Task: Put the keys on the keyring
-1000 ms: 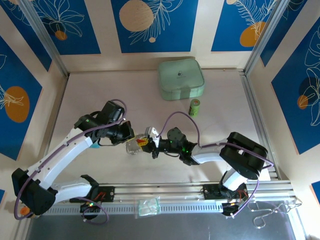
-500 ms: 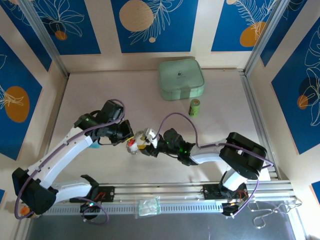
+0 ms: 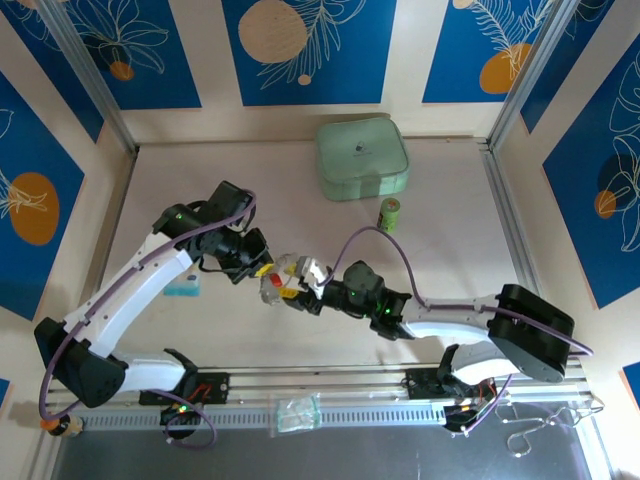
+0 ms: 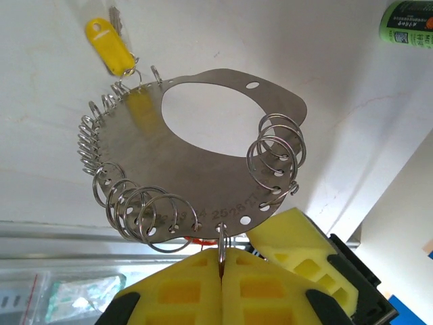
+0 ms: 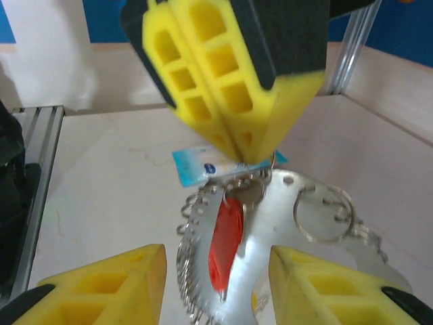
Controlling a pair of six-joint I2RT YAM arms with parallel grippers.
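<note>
The keyring (image 4: 203, 156) is a flat silvery plate with an oval hole and several split rings along its edge. My left gripper (image 4: 222, 254) is shut on one of those rings and holds the plate up above the table. The yellow-headed key (image 4: 109, 46) hangs from a ring at the plate's far edge. The red-headed key (image 5: 226, 240) hangs from a ring just below the left gripper's pads (image 5: 223, 88). My right gripper (image 5: 216, 261) stands open with a finger on either side of the plate, and touches neither the plate nor the red key. From above, both grippers meet at the keyring (image 3: 276, 286).
A pale green square case (image 3: 362, 158) sits at the back, with a green cylinder (image 3: 389, 215) just in front of it. A small blue packet (image 3: 182, 286) lies on the table under the left arm. Metal rails (image 3: 330, 385) run along the near edge.
My right gripper was shut at the keyring a second ago and has opened, leaving the red key hanging on a ring. Both arms have risen slightly.
</note>
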